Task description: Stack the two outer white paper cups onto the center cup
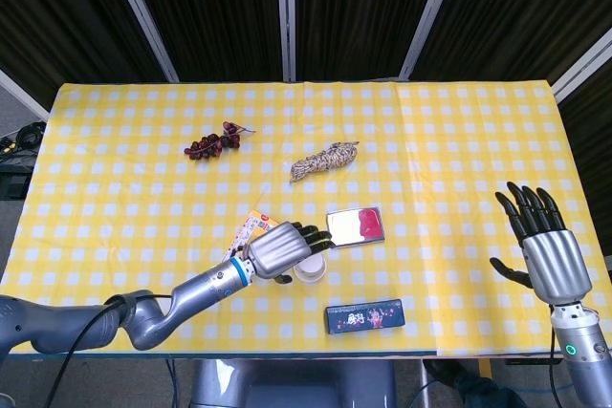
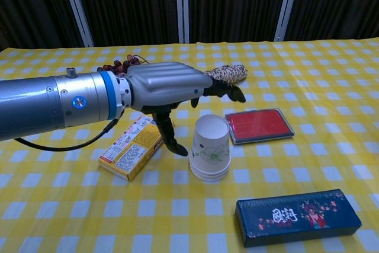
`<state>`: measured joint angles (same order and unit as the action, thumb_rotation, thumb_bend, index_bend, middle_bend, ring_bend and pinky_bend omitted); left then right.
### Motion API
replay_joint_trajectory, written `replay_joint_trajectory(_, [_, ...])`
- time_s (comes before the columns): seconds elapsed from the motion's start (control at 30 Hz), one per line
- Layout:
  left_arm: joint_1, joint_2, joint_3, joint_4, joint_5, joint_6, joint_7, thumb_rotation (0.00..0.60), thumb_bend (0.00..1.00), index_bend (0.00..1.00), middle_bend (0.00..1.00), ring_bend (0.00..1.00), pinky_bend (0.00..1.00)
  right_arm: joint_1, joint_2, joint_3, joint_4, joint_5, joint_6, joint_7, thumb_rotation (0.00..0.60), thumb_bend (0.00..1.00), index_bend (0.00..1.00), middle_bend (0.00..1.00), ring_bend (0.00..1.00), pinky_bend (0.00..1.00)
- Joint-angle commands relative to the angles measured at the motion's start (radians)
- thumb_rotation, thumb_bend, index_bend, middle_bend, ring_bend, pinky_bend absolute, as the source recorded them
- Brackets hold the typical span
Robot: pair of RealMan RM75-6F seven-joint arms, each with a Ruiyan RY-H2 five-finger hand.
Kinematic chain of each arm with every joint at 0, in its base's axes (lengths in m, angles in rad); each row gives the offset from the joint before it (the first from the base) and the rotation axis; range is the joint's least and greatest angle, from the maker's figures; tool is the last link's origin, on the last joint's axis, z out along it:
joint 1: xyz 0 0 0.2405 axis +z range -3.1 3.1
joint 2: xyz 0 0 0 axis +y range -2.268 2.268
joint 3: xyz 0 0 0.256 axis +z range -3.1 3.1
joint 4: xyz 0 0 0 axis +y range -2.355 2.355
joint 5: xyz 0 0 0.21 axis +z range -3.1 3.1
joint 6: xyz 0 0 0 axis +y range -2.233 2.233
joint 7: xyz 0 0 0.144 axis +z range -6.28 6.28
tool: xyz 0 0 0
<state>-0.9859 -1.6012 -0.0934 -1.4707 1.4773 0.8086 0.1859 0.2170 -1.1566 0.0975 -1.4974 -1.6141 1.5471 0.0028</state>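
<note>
Cups [image 2: 209, 153] nested into one upside-down stack near the middle front of the bench [image 1: 459, 140], axis upright, bases up, rims down on the checked cloth. Just behind and right of the stack, a red-topped tin [image 2: 259, 125]; just left, a yellow box [image 2: 131, 147]; in front and right, a dark box [image 2: 298, 216]. Further back, a rope bundle [image 1: 324, 161] and a bunch of grapes [image 1: 212, 144].

Left hand [image 2: 172, 90] just left of and above the stack, palm down, holding nothing: fingers [image 2: 228, 89] stretched out over and behind the top cup, thumb hanging down just beside the stack's left wall. Contact between thumb and cup wall ruled out by a small gap in the chest view. In the head view, same hand [image 1: 279, 250] partly over the stack [image 1: 309, 270].

Right hand [image 1: 545, 246] well apart at the far right edge, fingers spread and pointing up, empty.

Stack lies right of and below the left palm, far nearer that hand than the right. Judged from the single nested pile, stacking looks done; a lift up and back to the left should clear the thumb from the upright wall without tipping it.
</note>
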Motion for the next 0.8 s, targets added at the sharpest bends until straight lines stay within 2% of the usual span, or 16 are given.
replay_joint_trajectory(0.03, [0.036, 0.019, -0.011, -0.008, -0.001, 0.074, -0.002, 0.600, 0.00, 0.00, 0.00, 0.00, 0.10, -0.001, 0.000, 0.001, 0.000, 0.000, 0.001, 0.000, 0.600, 0.00, 0.00, 0.00, 0.00, 0.01])
replay_joint_trajectory(0.1, [0.064, 0.044, -0.017, -0.019, -0.004, 0.124, 0.007, 0.600, 0.00, 0.00, 0.00, 0.00, 0.03, -0.003, 0.001, 0.003, -0.001, 0.002, 0.003, 0.000, 0.600, 0.00, 0.00, 0.00, 0.00, 0.01])
replay_joint_trajectory(0.17, [0.085, 0.063, -0.020, -0.031, -0.013, 0.155, 0.020, 0.600, 0.00, 0.00, 0.00, 0.00, 0.00, -0.004, 0.002, 0.004, -0.002, 0.005, 0.003, -0.001, 0.600, 0.00, 0.00, 0.00, 0.00, 0.01])
replay_joint_trajectory(0.4, [0.296, 0.187, -0.008, -0.133, -0.127, 0.405, 0.119, 0.600, 0.00, 0.00, 0.00, 0.00, 0.00, -0.015, 0.029, 0.010, -0.029, 0.046, -0.017, -0.010, 0.600, 0.00, 0.00, 0.00, 0.00, 0.00])
replay_joint_trajectory(0.6, [0.477, 0.337, 0.043, -0.259, -0.200, 0.559, 0.109, 0.600, 0.00, 0.00, 0.00, 0.00, 0.00, -0.018, 0.053, 0.015, -0.066, 0.076, -0.040, -0.028, 0.600, 0.00, 0.00, 0.00, 0.00, 0.00])
replay_joint_trajectory(0.8, [0.599, 0.442, 0.104, -0.306, -0.202, 0.633, 0.053, 0.600, 0.00, 0.00, 0.00, 0.00, 0.00, -0.019, 0.061, 0.019, -0.082, 0.085, -0.047, -0.036, 0.600, 0.00, 0.00, 0.00, 0.00, 0.00])
